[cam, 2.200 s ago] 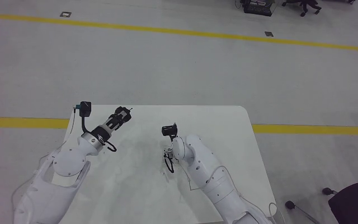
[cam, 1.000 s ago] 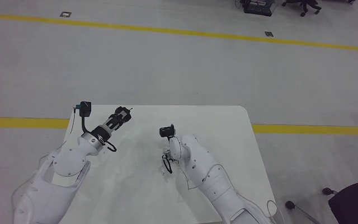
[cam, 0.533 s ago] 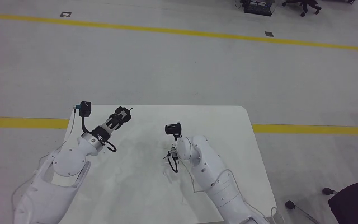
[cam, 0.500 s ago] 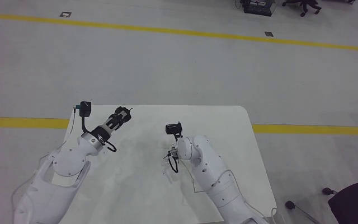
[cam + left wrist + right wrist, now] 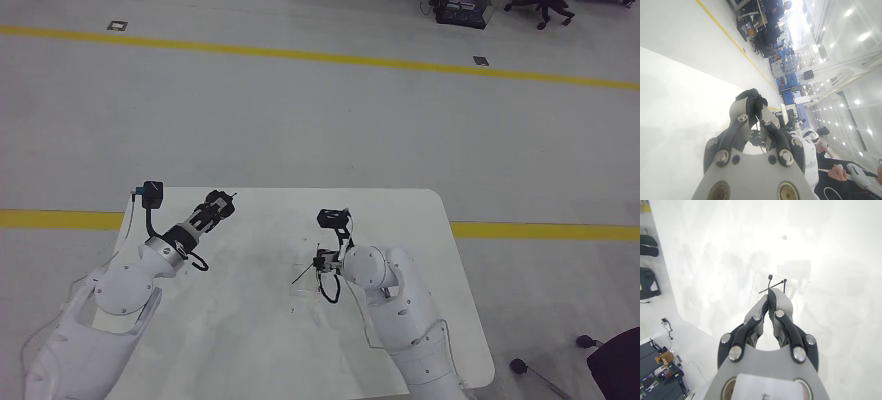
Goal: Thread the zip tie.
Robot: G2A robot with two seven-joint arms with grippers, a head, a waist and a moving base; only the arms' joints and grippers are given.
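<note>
A thin black zip tie (image 5: pixel 769 283) sticks out of my right gripper (image 5: pixel 769 294), which is shut on its strap, with the head end away from the fingers. A second black strap with its own head (image 5: pixel 785 280) crosses it just beyond the fingertips; whether they are joined I cannot tell. In the top view the right gripper (image 5: pixel 322 265) hangs over the middle of the white table (image 5: pixel 400 220), the zip tie (image 5: pixel 303 275) slanting out to its left. My left gripper (image 5: pixel 226 201) is near the table's far left edge, shut (image 5: pixel 754 98), with nothing seen between its fingers.
A clear flat sheet (image 5: pixel 761 279) lies on the table under the zip tie. A small speck of debris (image 5: pixel 784 237) sits farther off. The table's rounded corner and edge (image 5: pixel 668 279) are off to one side, with floor and equipment beyond.
My right arm has swung to the right and turned, carrying the zip tie with it and away from the table surface. The left arm has kept still.
</note>
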